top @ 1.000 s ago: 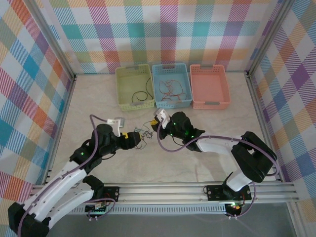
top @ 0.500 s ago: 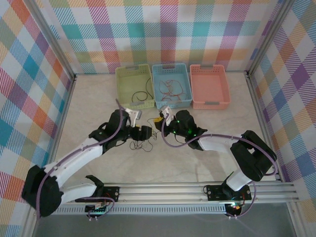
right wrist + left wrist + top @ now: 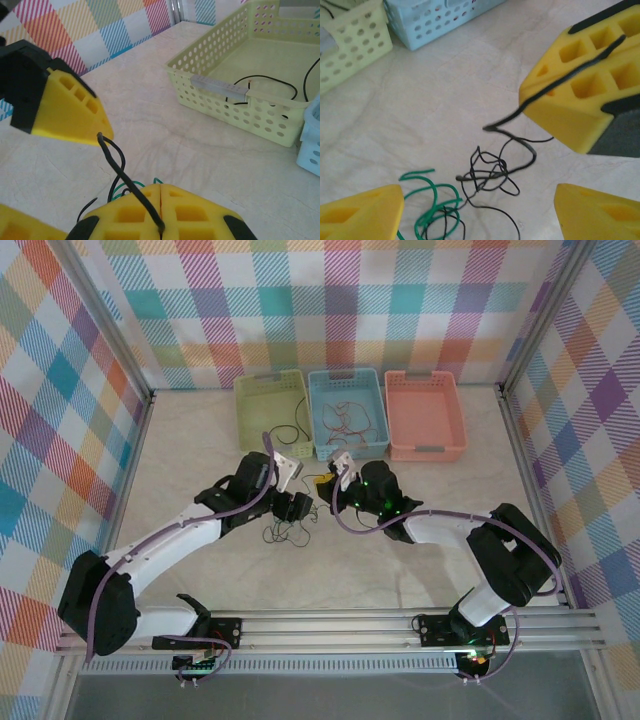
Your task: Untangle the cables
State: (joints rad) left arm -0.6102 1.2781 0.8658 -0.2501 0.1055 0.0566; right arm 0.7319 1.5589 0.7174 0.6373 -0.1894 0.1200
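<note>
Cables (image 3: 285,532) lie tangled on the table (image 3: 200,460) just in front of the blue basket (image 3: 316,410). A black cable (image 3: 492,175) sits in loose knots, and a green cable (image 3: 427,197) beside it is apparently looped through it. The right gripper (image 3: 161,212), also in front of the basket, is clenched on the black cable. The left gripper (image 3: 480,210) hovers over the tangle, fingers spread, holding nothing. Red cables (image 3: 345,420) sit inside the basket. A second black cable (image 3: 272,77) lies in the green basket (image 3: 200,95) to its left.

Bright, even, diffuse light; I see only faint shadows on the table (image 3: 190,450). Wrist views soft close up.
</note>
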